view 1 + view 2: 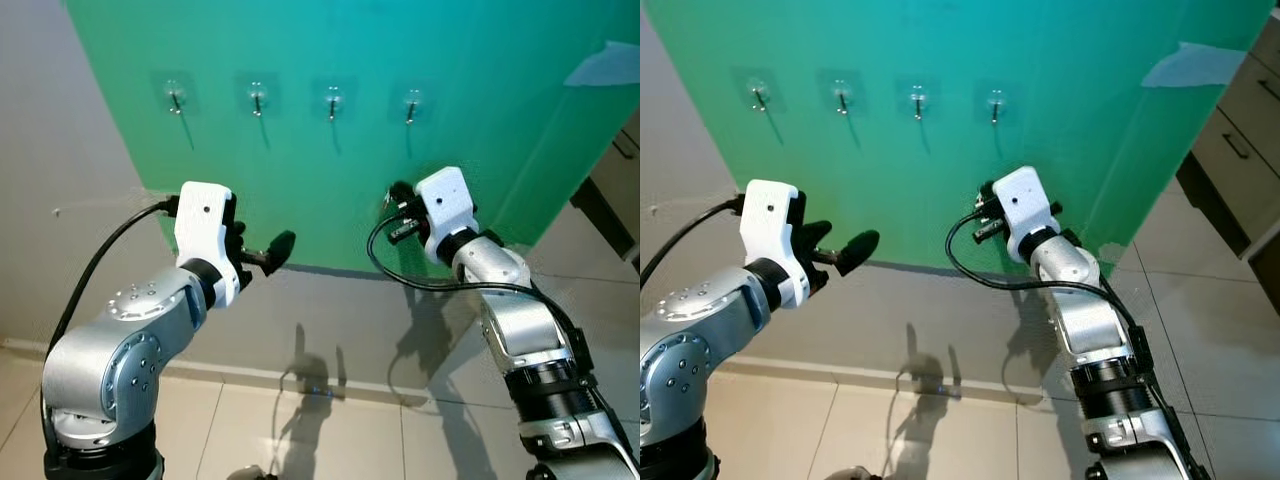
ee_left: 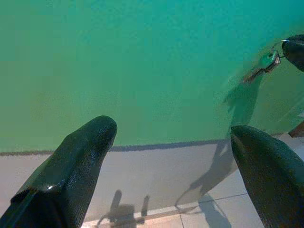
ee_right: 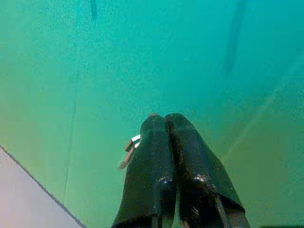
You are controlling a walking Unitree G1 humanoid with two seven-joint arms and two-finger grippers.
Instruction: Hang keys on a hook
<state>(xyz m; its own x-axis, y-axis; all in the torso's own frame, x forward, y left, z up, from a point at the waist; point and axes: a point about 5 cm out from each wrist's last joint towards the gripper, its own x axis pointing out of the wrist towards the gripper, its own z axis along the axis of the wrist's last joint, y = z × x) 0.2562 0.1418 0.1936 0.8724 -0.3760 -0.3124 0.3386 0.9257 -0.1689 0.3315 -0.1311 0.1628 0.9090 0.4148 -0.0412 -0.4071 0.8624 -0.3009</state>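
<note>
So both arms are raised in front of a green panel (image 1: 400,200) on the wall, with four small hooks (image 1: 333,103) stuck in a row across its upper part. The right gripper (image 3: 164,124) has its two black fingers pinched together on the keys (image 3: 129,151), and a bit of silver metal pokes out beside the fingertips in the right wrist view. From the left wrist view you can see the keys (image 2: 263,66) dangling from that fingertip right up against the green surface, casting a shadow on it. That puts them below the row of hooks, under the rightmost hook (image 1: 411,104) and a bit to its left, not on any hook yet.

The left gripper (image 1: 268,255) hangs off to the left at about the same height, fingers spread wide apart with nothing in them, pointing toward the panel's lower edge. Below the green there's a grey strip of wall (image 1: 330,320), then a tiled floor (image 1: 300,430) with the arms' shadows on it. A cabinet with drawers (image 1: 1240,140) sits at the far right.
</note>
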